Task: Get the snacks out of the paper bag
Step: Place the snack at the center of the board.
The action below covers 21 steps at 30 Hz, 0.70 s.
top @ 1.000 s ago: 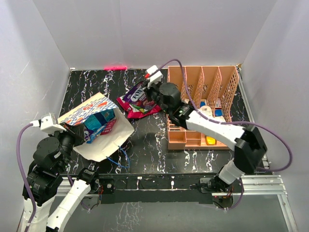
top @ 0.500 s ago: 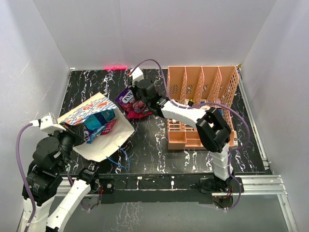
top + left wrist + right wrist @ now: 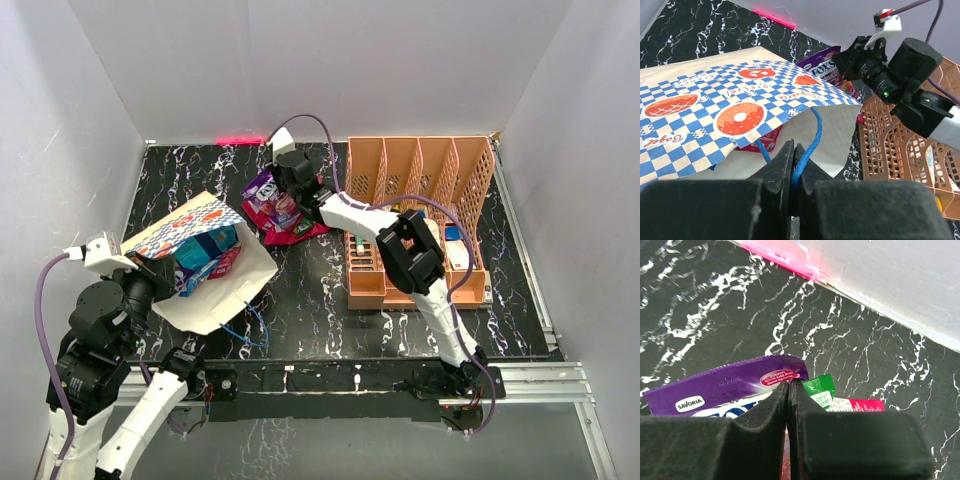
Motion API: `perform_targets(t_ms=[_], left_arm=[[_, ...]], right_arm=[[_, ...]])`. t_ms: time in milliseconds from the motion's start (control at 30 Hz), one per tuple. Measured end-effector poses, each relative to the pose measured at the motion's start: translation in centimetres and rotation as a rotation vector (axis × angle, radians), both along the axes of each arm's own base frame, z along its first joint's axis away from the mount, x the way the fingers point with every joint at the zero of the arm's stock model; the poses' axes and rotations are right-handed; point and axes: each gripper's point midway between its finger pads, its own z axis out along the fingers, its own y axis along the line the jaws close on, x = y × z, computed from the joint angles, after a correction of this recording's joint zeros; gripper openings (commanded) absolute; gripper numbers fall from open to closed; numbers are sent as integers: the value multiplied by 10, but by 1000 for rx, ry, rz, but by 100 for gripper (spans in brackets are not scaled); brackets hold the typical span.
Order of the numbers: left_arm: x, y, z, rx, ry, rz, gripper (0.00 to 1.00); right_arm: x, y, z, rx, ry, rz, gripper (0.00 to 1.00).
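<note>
The paper bag lies on its side at the left, mouth towards the middle, with a teal snack and a red one showing inside. My left gripper is shut on the bag's blue cord handle and holds the top flap up. A pile of snacks lies at the back centre: a purple packet, a green one and a pink one. My right gripper is shut just above this pile; it holds the purple packet by its top edge.
A peach slotted organizer with small bottles and boxes stands at the right, close to the snack pile. Loose blue cord lies by the bag's near corner. Grey walls close in the back and sides.
My right gripper has come down lower over the snack pile. The left gripper and bag have not moved.
</note>
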Motion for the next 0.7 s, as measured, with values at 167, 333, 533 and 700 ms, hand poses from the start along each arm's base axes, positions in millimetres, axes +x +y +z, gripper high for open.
perform_targets(t_ms=[167,333,533,700], left_arm=[[0,0,2,-1,-2,0,0],[2,-1,5,0,0,-2,0],[3,-2,4,0,4,-6,0],[2,-3,7,-7,0,-11,0]], right_arm=[[12,-4,-32,-35,24,-16,7],[25,0,-57,-66,23,-15,7],[33,6,-74,-74,3,-10,7],[33,7,-79,-55,-13,-9,7]])
